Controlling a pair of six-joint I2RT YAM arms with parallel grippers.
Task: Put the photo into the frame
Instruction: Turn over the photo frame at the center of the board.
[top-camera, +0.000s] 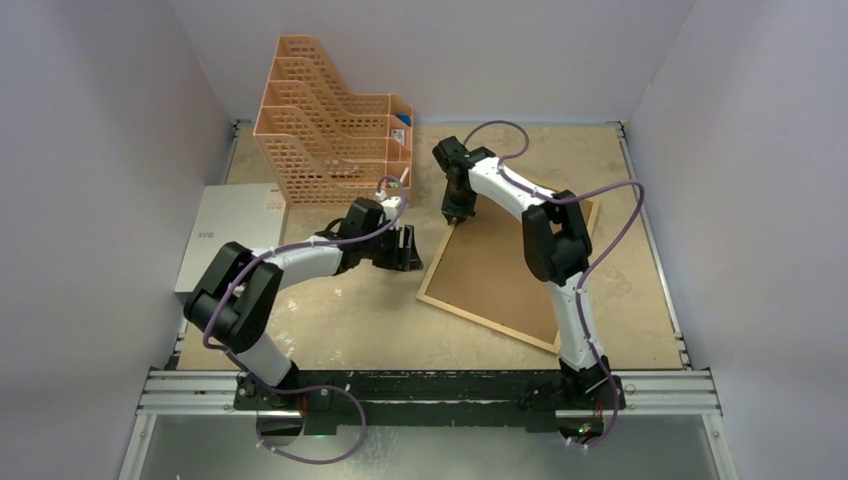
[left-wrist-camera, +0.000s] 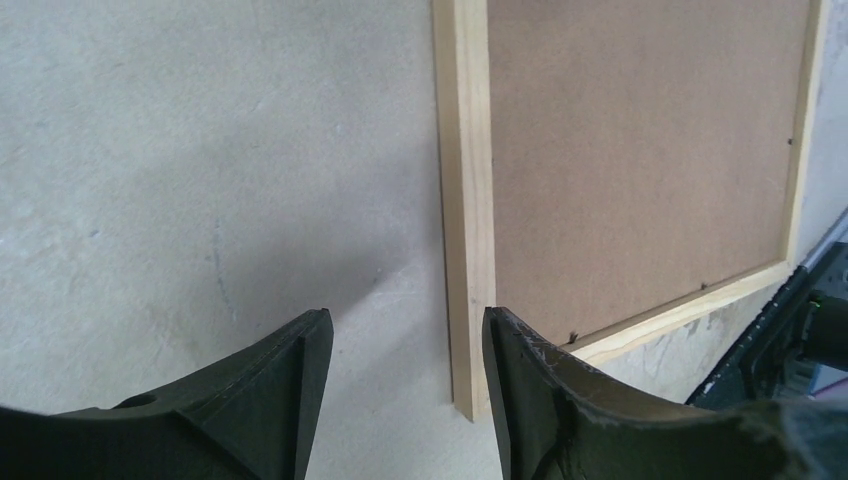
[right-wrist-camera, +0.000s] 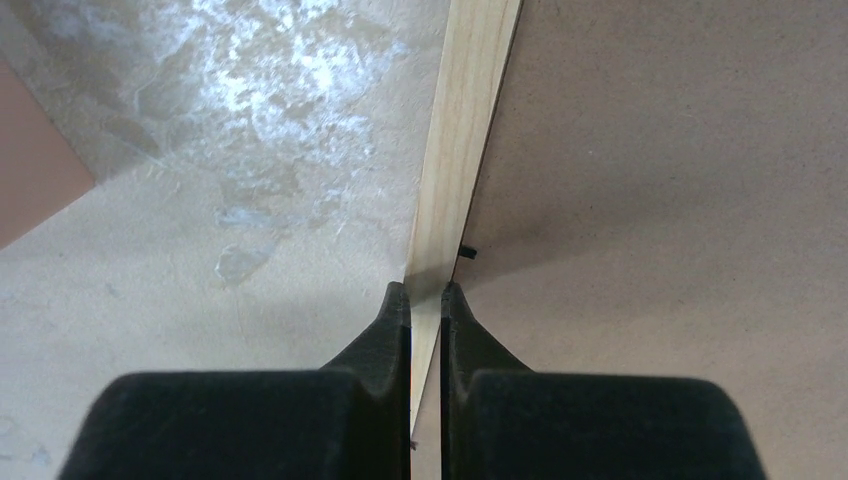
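Overhead footage alone shows the orange file rack at the back, left of centre, and the frame lying back-up, right of centre. Wrist views add the grippers. The right gripper is closed, tips at the frame's left rail. The left gripper gapes wide and empty beside that rail's near corner.

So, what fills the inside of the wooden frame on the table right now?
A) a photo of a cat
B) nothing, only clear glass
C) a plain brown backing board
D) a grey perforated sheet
C: the frame lies flat on the table, and a plain brown backing board covers the whole area inside its light-wood rails. Both wrist views show the same, and no photo is in sight.
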